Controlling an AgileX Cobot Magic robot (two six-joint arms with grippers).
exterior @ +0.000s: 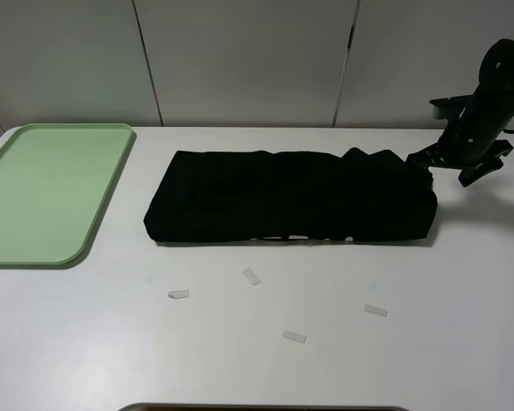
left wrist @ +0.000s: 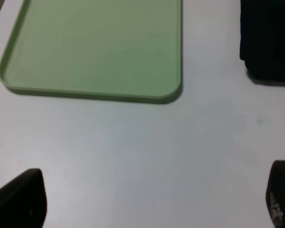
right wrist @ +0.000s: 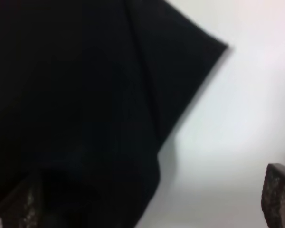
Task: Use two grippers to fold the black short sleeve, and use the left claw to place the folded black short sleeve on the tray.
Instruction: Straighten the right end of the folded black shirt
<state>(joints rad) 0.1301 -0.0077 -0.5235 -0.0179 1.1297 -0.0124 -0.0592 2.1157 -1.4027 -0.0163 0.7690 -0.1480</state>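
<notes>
One shirt [exterior: 291, 205] lay folded in a long band mid-table, apart from the one tray [exterior: 47, 193] on its left, with four paper strips [exterior: 252, 276] in front. The left gripper [left wrist: 152, 199] gaped wide over bare table [left wrist: 133, 156], empty — the right gripper [right wrist: 147, 204], just as wide, hung over the shirt's right end, pinching nothing.

Black short sleeve [exterior: 291, 195], pale green tray [exterior: 47, 193], white table [exterior: 428, 360], small white paper strips [exterior: 252, 276], black right hand [exterior: 457, 165]

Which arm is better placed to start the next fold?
Right, likely: the right pincer, open, is at one end of the black short sleeve; the left pincer faces table near the tray.
</notes>
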